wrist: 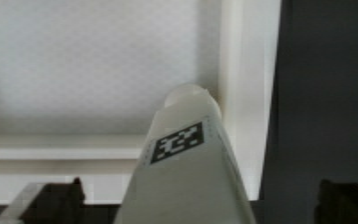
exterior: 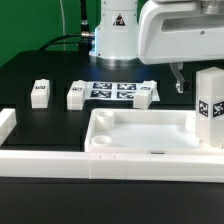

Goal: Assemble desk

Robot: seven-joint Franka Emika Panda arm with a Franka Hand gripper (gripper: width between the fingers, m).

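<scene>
The white tabletop (exterior: pixel 140 132) lies with its raised rim up, near the front of the black table. One white leg (exterior: pixel 210 108) with black-and-white tags stands upright at its corner on the exterior view's right. My gripper (exterior: pixel 203 84) hangs over this leg with the fingers to either side. In the wrist view the leg (wrist: pixel 190 160) rises between the dark fingertips (wrist: pixel 51 203) with a gap on each side, over the tabletop (wrist: pixel 87 70). The gripper (wrist: pixel 194 198) is open. Three more legs lie behind the tabletop: one (exterior: pixel 40 92), one (exterior: pixel 77 95), one (exterior: pixel 147 95).
The marker board (exterior: pixel 113 90) lies flat behind the tabletop, between the loose legs. A long low white border rail (exterior: pixel 60 163) runs along the front, with a short raised piece (exterior: pixel 6 125) at the exterior view's left. The robot base (exterior: pixel 115 30) stands at the back.
</scene>
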